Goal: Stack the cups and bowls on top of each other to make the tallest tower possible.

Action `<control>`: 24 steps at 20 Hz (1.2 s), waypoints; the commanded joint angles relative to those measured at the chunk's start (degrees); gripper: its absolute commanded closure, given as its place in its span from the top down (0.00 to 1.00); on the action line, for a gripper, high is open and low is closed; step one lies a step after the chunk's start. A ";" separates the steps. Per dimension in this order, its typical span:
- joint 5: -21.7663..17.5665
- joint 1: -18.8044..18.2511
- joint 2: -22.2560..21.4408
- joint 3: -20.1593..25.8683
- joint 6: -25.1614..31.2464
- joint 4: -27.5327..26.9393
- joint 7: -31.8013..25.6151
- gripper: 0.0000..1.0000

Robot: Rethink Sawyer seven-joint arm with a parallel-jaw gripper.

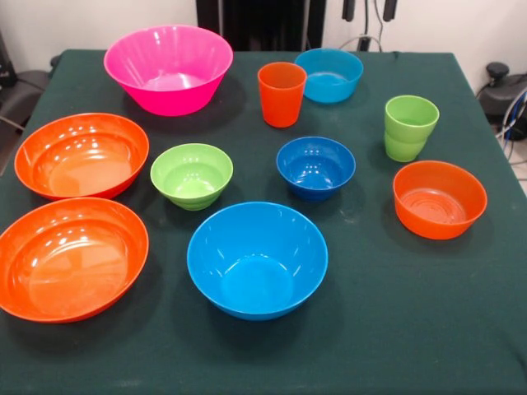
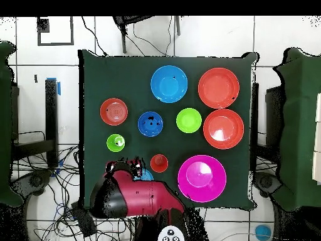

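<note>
I see no tower yet: every glossy plastic piece sits apart on the dark green tabletop (image 1: pixel 461 329). The large blue bowl (image 1: pixel 257 259) lies at six o'clock, the large pink bowl (image 1: pixel 169 68) at eleven, and one lime green cup (image 1: pixel 409 127) at three. The gripper is open. My worry: a tall orange cup (image 1: pixel 282 94) placed early would tip everything above it.
</note>
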 commanded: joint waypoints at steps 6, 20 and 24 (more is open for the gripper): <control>-7.03 -6.01 4.08 4.73 -1.59 4.54 2.57 1.00; -25.26 -28.21 9.50 14.56 0.18 1.10 -6.30 1.00; -28.99 -32.08 11.54 17.05 1.71 -1.44 -7.04 1.00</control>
